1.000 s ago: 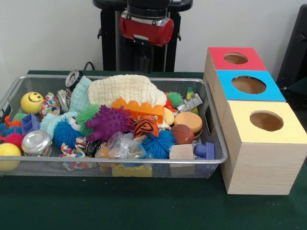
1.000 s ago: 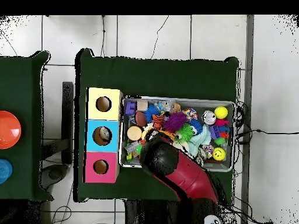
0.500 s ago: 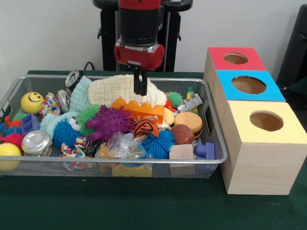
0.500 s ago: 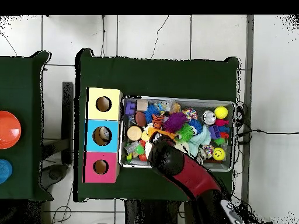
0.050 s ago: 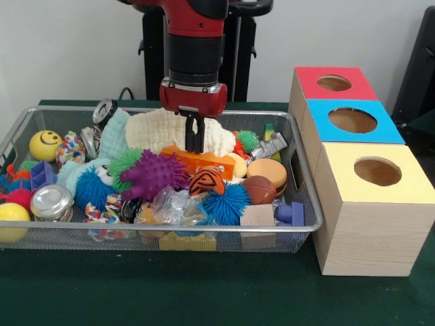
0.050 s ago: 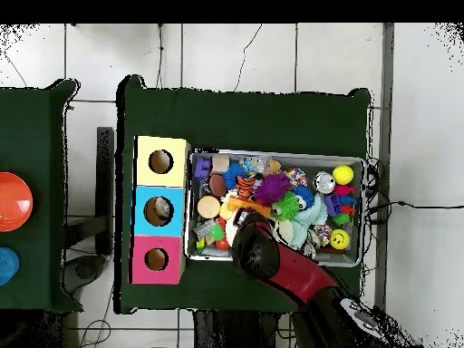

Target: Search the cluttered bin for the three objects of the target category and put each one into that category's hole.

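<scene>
A wire mesh bin (image 5: 170,230) holds a heap of toys. My gripper (image 5: 194,149) hangs over its back middle, fingers close together and shut, with nothing seen between them. Its tips are down at the seam between a cream knitted cloth (image 5: 153,129) and an orange toothed toy (image 5: 212,158). A purple spiky ball (image 5: 153,174), a tiger-striped ball (image 5: 206,181), a toy burger (image 5: 266,172) and a brown ball (image 5: 259,191) lie just in front. In the overhead view the red arm (image 6: 272,261) covers the gripper and the bin's (image 6: 272,154) lower middle.
Three wooden boxes stand right of the bin, each with a round hole: red top (image 5: 333,83), blue top (image 5: 353,121), yellow top (image 5: 377,172). A smiley ball (image 5: 45,145), metal tins (image 5: 51,202) and blue furry balls (image 5: 228,204) crowd the bin.
The arm came down and slightly left into the bin. The gripper went from above the back rim to the cream cloth and orange toy.
</scene>
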Robot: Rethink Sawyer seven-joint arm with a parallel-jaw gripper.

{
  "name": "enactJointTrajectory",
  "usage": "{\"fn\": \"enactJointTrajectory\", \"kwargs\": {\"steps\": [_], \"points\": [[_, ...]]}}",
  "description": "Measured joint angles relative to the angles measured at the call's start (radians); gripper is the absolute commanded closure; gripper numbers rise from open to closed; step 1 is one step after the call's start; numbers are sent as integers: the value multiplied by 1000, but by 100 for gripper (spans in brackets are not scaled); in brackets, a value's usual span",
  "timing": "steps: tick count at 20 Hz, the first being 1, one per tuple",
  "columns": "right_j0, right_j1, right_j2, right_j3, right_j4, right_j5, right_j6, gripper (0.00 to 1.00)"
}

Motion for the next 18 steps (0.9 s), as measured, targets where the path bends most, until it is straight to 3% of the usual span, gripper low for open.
{"fn": "enactJointTrajectory", "kwargs": {"steps": [11, 18], "points": [[1, 9, 0, -47, -63, -7, 0, 100], [58, 17, -21, -104, -59, 39, 0, 100]]}}
